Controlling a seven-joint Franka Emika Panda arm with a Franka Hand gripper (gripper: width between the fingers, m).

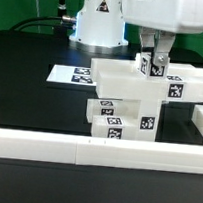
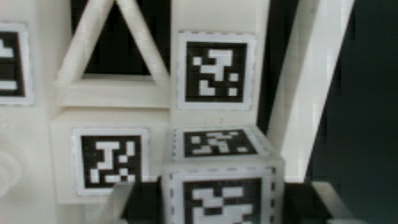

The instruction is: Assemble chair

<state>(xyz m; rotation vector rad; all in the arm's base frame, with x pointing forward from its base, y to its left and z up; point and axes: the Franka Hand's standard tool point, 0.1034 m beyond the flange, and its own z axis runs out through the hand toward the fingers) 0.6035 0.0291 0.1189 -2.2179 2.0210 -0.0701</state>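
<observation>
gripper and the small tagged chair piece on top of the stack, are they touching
Touching. In the exterior view the gripper has its fingers closed on either side of the small tagged piece above the chair stack, with no gap visible.

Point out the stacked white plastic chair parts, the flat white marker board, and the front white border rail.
stacked white plastic chair parts (image 1: 125, 100), exterior view, front face.
flat white marker board (image 1: 64, 76), exterior view, bare left part.
front white border rail (image 1: 35, 143), exterior view, top face.

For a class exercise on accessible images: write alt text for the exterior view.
A robot arm's tool reaches down onto a stack of white tagged chair parts on a black table, with the marker board behind and white border rails in front.
</observation>
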